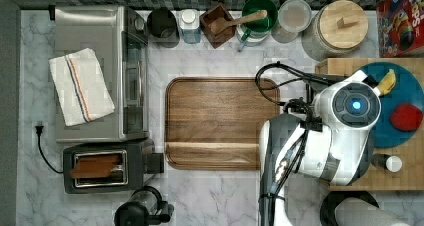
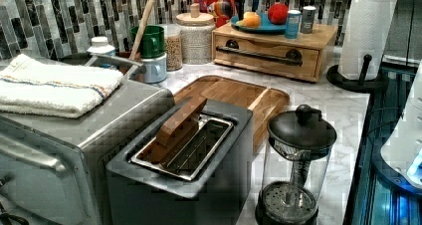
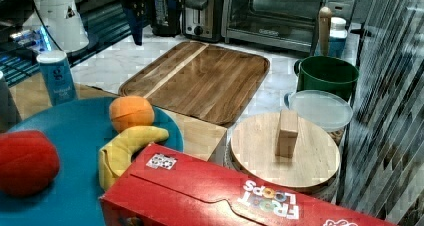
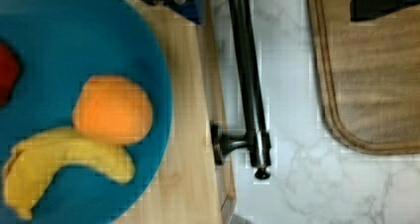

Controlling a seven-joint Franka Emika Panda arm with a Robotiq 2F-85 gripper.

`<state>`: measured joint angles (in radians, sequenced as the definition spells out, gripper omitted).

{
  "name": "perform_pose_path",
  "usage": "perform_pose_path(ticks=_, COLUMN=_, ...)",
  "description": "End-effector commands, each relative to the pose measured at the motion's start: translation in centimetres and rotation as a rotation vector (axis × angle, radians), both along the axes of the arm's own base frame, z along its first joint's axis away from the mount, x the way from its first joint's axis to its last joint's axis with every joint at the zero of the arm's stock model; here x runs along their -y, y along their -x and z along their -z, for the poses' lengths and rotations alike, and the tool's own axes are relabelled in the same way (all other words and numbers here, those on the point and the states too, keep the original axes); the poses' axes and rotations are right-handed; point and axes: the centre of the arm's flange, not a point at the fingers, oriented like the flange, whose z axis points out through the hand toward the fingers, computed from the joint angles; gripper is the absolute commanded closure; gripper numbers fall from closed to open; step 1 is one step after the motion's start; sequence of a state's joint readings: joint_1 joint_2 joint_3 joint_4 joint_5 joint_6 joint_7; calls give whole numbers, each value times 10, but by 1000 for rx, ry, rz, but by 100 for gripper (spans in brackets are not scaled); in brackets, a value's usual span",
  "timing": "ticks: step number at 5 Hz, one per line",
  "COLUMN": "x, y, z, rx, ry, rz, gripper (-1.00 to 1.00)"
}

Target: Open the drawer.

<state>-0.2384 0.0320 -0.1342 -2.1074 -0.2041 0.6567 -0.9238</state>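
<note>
Your drawer [image 2: 266, 56] sits shut in its light wood box at the back of the marble bench [image 2: 343, 115] in the left view, between the lidded jar [image 2: 195, 36] and the paper towel roll [image 2: 367, 31]. Its black handle [image 2: 259, 54] runs across the front on 2 posts. From the wrist view you look straight down on that handle [image 4: 250, 80]; it stands just off the wood front, over bare marble, with 1 post [image 4: 225, 143] near its end.

On the box top rests a blue plate [image 4: 59, 40] carrying an orange [image 4: 113, 110], a banana [image 4: 64, 157] touching it, and a red fruit [image 3: 25, 161]. 2 small cans [image 2: 300, 21] stand beside the plate in the left view.

In the top view your arm [image 1: 320, 136] hangs over the box's front edge, hiding the drawer beneath. The end effector is open; 2 dark shapes at the wrist view's edge may be its fingers.

The board [image 1: 220, 123] lies flat mid-bench, near the handle but apart from it.
</note>
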Motion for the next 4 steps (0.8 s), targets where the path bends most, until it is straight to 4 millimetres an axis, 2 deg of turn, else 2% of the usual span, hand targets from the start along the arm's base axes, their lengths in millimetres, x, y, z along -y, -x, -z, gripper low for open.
perform_pose_path(ticks=1, x=-32, y=-8, z=46, rx=-14, ry=-12, rz=-145, gripper=-100)
perform_pose_path(ticks=2, x=-29, y=7, z=75, rx=-3, ry=-5, rz=-164, gripper=-100)
perform_pose_path(ticks=4, x=-7, y=23, z=113, rx=14, ry=11, rz=-193, gripper=-100)
